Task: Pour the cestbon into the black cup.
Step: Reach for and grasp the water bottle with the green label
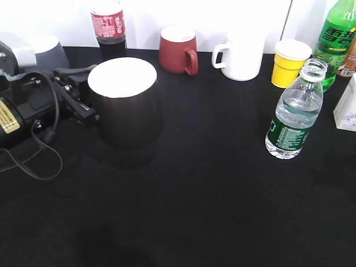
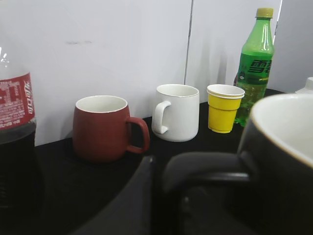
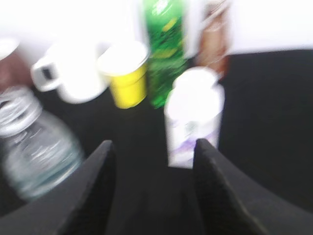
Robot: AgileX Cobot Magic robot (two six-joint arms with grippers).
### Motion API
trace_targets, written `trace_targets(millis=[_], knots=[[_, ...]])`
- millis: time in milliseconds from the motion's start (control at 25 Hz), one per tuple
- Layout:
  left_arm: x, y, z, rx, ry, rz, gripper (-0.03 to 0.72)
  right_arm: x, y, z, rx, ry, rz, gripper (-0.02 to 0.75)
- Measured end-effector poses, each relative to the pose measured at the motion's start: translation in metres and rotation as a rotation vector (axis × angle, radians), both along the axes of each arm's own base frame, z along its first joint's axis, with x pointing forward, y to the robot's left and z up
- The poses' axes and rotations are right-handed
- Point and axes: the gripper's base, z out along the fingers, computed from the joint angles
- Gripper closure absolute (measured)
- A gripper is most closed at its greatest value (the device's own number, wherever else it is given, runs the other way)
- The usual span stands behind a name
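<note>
Black cup (image 1: pixel 124 103) is held above the black desk (image 1: pixel 194 194) by the left gripper at left-centre of the exterior view, upright, white interior visible, handle turned toward the left arm. Left gripper (image 1: pixel 78 94) sits at the cup's left side. In the left wrist view the cup's black loop handle (image 2: pixel 205 169) lies just ahead of one dark finger (image 2: pixel 132 205); the second finger is not clear, but the fingers are closed on the handle.

Cestbon (image 1: pixel 295 111) stands upright at right of the exterior view, well apart from the black cup, cap off, water up to the shoulder, dark green label low on the body. Not held.

Right gripper (image 3: pixel 151 186): wrist view is motion-blurred. Both fingers (image 3: pixel 93 196) are spread wide with bare desk between them, gripping nothing. The cestbon (image 3: pixel 34 142) appears to their left, outside the gap. The right gripper does not show in the exterior view.

Back row along the white wall, left to right: cola bottle (image 1: pixel 108 28), dark red mug (image 1: pixel 178 50), white mug (image 1: pixel 242 55), yellow paper cup (image 1: pixel 290 62), green soda bottle (image 1: pixel 336 39). A white carton (image 3: pixel 193 117) stands near the right edge, just in front of the green bottle in the right wrist view.
</note>
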Motion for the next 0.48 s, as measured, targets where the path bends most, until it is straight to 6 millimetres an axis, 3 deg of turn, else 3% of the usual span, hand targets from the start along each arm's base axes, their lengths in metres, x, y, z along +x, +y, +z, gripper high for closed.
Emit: trace_targets(millis=[160,280,400,480], knots=[[-0.001,-0.001,0.000,0.009,-0.003,-0.018,0.639,0.002,-0.009,0.007,-0.046,-0.079,-0.092,0.342],[-0.001,-0.001,0.000,0.010,-0.004,-0.021,0.639,0.018,-0.010,0.008,-0.056,-0.158,-0.095,0.343],[-0.001,-0.001,0.000,0.011,-0.004,-0.022,0.639,0.045,0.005,-0.004,0.009,-0.210,0.066,0.343],[-0.001,-0.001,0.000,0.011,-0.004,-0.023,0.639,0.048,0.015,-0.029,0.036,-0.139,0.181,0.343]])
